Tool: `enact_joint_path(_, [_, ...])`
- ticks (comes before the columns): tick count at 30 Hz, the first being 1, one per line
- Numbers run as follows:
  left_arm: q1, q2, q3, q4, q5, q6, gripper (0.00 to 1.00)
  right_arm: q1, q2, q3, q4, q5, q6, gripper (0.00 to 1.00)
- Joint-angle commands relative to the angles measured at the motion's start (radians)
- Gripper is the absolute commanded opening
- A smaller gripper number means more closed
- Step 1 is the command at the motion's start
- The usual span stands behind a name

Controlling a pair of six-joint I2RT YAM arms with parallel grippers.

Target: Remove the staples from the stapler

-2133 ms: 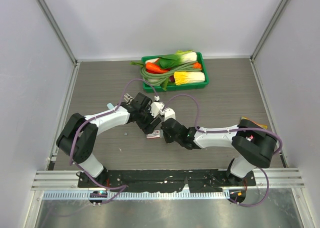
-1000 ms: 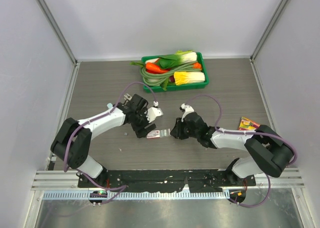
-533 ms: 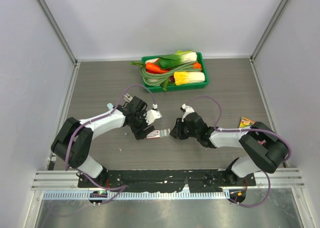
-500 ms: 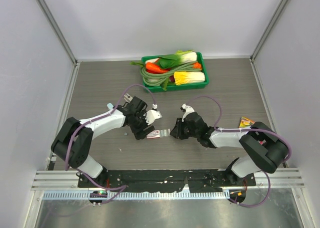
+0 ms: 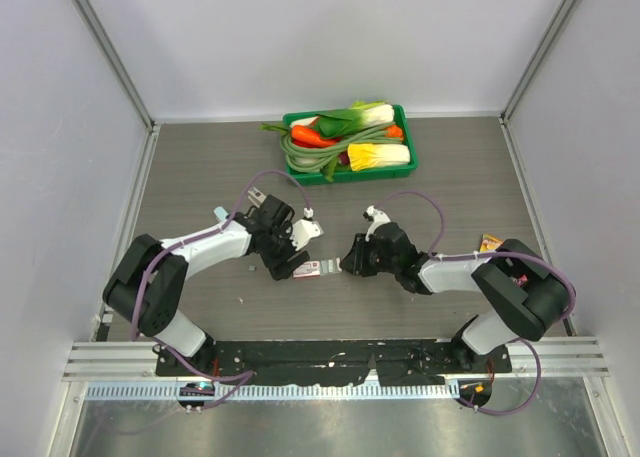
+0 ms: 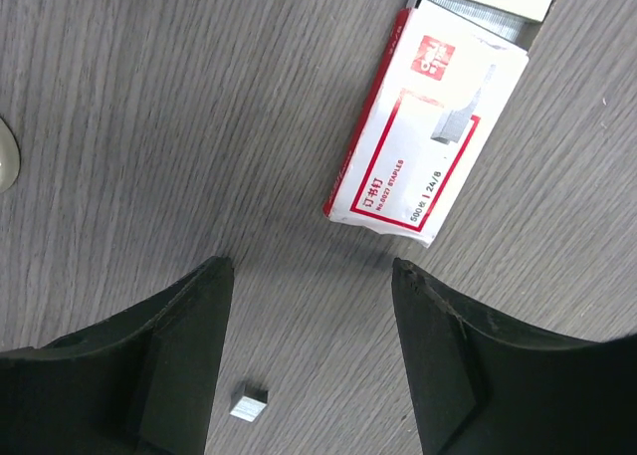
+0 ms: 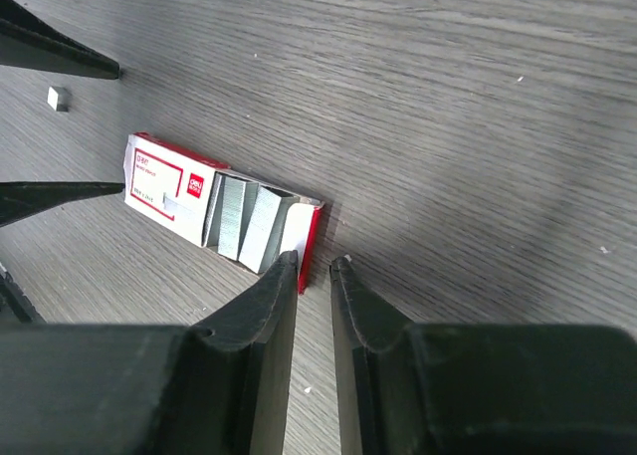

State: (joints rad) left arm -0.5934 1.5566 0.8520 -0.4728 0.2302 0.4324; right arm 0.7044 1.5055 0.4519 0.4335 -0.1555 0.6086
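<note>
When checked against the overhead view of two seconds back, found right fingers (image 7: 259,326) drawn clear of left fingers (image 6: 189,345), no longer bunched together over the staple box (image 6: 430,126). Over the last second, noted only a small inward swing of the right elbow; box unmoved. Judged as meaning: effort so far spent around the box, unloading proper not yet begun.

Right fingers: nearly closed, narrow slit between, gripping nothing; one tip touching the box's open red flap. Left fingers: spread wide, gripping nothing; box just beyond the tips, toward the right-hand finger.

Staples (image 7: 242,226): grey metallic strips, finely ribbed, lying side by side inside the open box, just ahead of the right fingertips. Also logged one tiny loose grey metal piece (image 6: 247,403) on the desk (image 6: 149,97), between the left fingers, nearer the left-hand one.

Stapler (image 5: 219,214): not confidently located; likeliest candidate a pale sliver beside the left forearm, well behind the left fingers, too small to confirm.

Box: thin white card, red border, printed label, flat and rectangular. Desk: grey wood-grain surface, matt.
</note>
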Motion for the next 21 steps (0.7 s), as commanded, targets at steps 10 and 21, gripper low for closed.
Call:
enact_joint_path(10, [-0.019, 0.042, -0.018, 0.072, -0.002, -0.050, 0.67, -0.002, 0.061, -0.002, 0.123, -0.061, 0.046, 0.18])
enact_joint_path(21, [-0.037, 0.062, -0.007, 0.089, -0.025, -0.067, 0.66, 0.046, 0.104, 0.031, 0.146, -0.055, 0.066, 0.15])
